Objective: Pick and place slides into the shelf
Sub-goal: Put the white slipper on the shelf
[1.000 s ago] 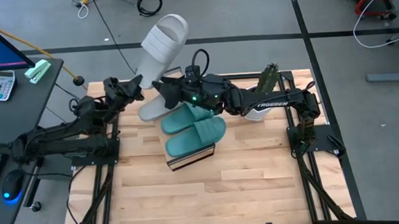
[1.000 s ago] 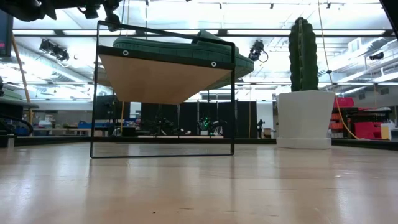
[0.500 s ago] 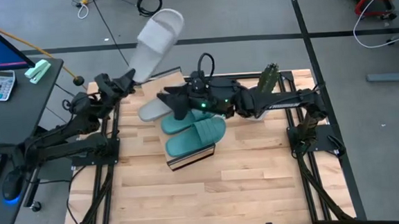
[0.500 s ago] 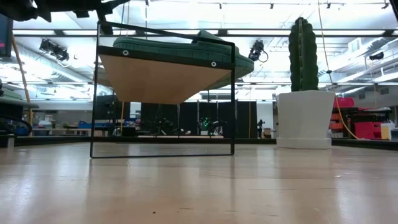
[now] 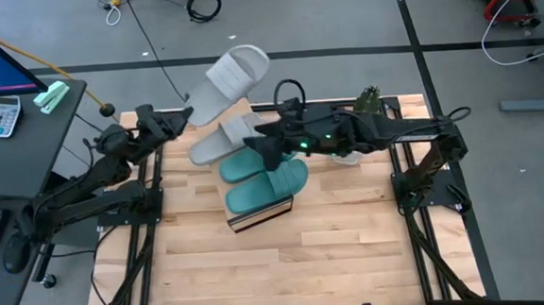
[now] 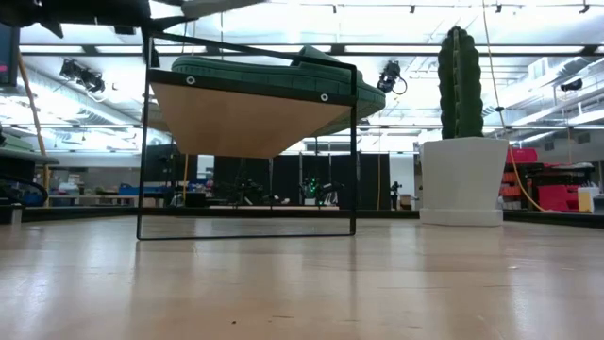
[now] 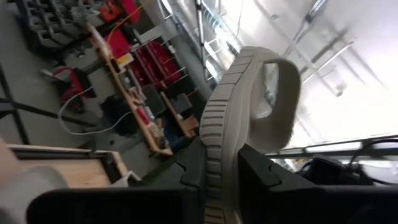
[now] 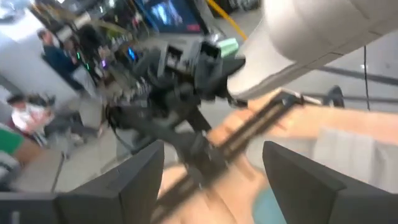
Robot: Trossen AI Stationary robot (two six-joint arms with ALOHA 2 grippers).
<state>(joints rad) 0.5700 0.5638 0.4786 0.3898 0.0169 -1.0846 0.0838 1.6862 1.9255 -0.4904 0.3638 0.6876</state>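
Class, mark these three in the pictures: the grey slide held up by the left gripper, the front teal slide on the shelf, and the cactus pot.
grey slide (image 5: 232,79), high view, on its wide strap.
teal slide (image 5: 267,187), high view, on its strap.
cactus pot (image 6: 461,179), low view, on the white pot's front wall.

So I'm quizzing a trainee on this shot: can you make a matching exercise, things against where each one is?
Things:
1. Grey slide
2. Two teal slides
3. Right gripper
4. Cactus pot

Places or states:
A. standing on the table
B. open
C. lying on the shelf
D. held in the air by the left gripper

Pairs: 1-D, 2-C, 3-B, 4-A
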